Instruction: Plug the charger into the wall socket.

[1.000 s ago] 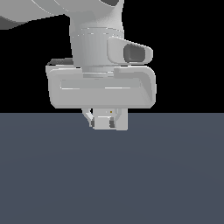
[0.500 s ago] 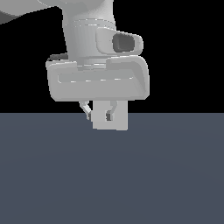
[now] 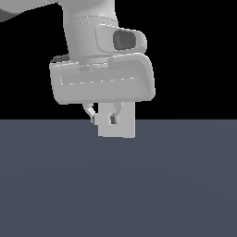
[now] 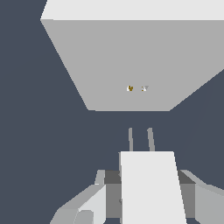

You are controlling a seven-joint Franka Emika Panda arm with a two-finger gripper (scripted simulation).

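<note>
The gripper (image 4: 144, 197) is closed on the charger (image 4: 151, 186), a plain white block with smooth matte faces and two thin grey prongs at its front. The prongs point at the wall socket (image 4: 131, 61), a flat pale-grey square slab just beyond them, not touching. It has two tiny marks, one orange, near its centre, and all is above a dark grey floor (image 3: 118, 185).

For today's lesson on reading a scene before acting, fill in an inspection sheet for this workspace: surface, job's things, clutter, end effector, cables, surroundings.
Surface: flat, dark slate-blue floor, bare where visible.
Job's things: small plain white block charger with two thin prongs pointing at the socket, not yet touching it; large pale-grey square slab wall socket with two tiny marks near its centre, one orange.
Clutter: nothing seen.
End effector: pale-grey two-finger end effector, fingers either side of the charger, shut on it.
Cables: nothing seen.
Surroundings: black background above the floor.
</note>
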